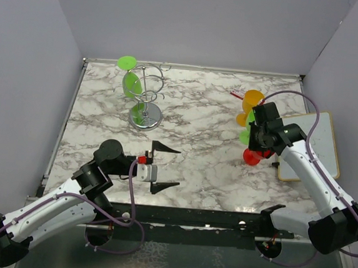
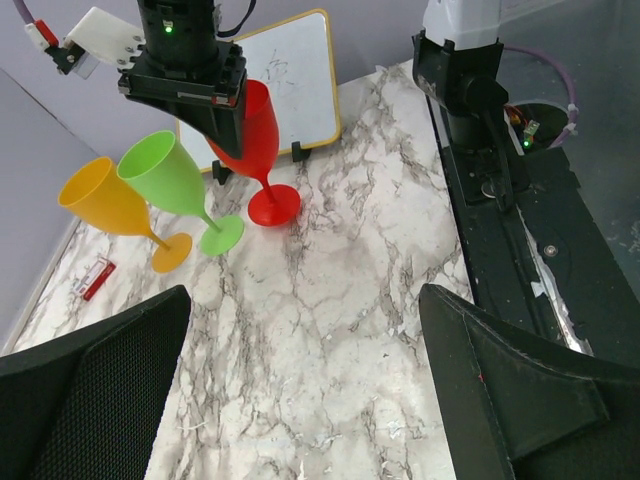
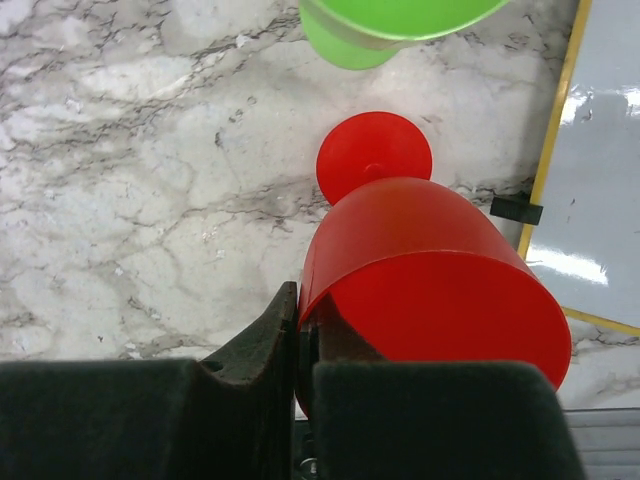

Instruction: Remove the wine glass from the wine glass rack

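Right end effector (image 3: 300, 320) pinches a red plastic wine glass (image 3: 430, 280) by its rim, foot near the marble counter (image 1: 204, 130) beside a green plastic goblet (image 2: 165, 175), well apart from the chrome wire rack (image 1: 146, 115); left end effector (image 1: 177, 168) gapes empty. A crooked release could topple both.

1. Left gripper (image 1: 175, 168) hovers by the table's near edge, left of middle, jaws spread wide, pointing right.
2. Right gripper (image 3: 300, 325), near the right edge, pinches the red wine glass (image 3: 430, 270) rim.
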